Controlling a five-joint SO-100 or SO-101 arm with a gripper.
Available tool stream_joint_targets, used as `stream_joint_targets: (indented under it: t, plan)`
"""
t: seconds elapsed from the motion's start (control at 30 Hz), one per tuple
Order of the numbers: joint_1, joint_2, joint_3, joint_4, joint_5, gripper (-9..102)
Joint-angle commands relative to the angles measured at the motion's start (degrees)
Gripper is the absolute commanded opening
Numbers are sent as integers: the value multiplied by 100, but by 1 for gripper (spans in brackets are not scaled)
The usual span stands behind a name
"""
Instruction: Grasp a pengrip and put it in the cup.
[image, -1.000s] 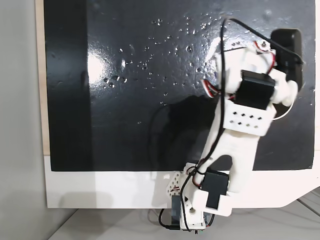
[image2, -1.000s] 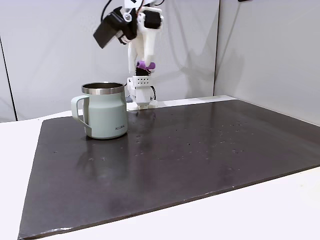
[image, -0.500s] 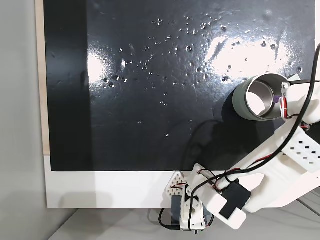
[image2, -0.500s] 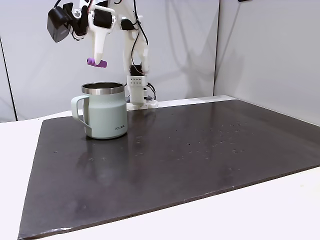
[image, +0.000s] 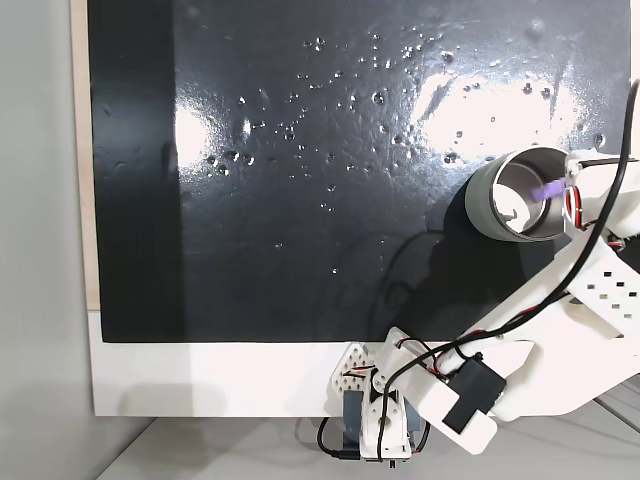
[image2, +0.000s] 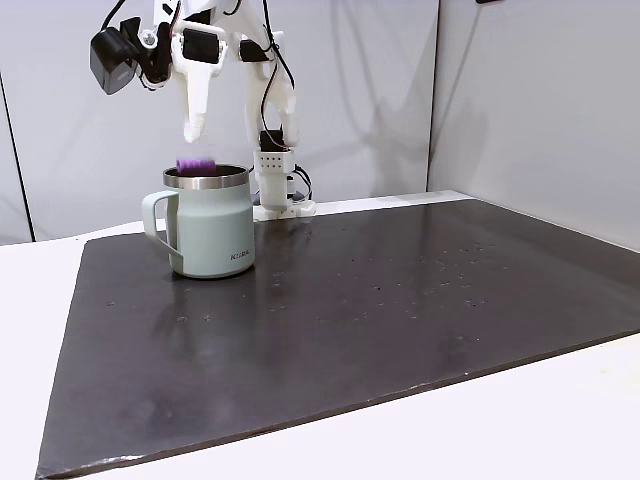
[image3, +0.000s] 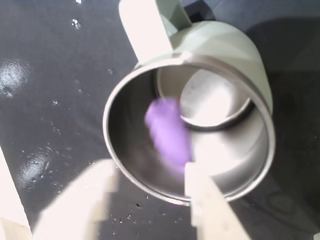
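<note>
The pengrip (image2: 196, 163) has left the claw (image2: 194, 127) that pinched it a couple of seconds ago: it now shows as a purple blur just below the fingertips, right at the rim of the cup (image2: 208, 233), and in the wrist view the pengrip (image3: 168, 134) is smeared across the cup's (image3: 150, 184) shiny inside, caught falling. The claw hangs directly above the mouth with its jaws parted and nothing between them. By my reading the drop is made and the job is nearly done, provided the pengrip settles inside.
</note>
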Motion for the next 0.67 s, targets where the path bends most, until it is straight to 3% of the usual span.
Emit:
stream_joint_targets:
  t: [0.0,0.63]
  plan:
    - [44,18,-360,0,-18,40]
    - [26,18,-369,88,-35,41]
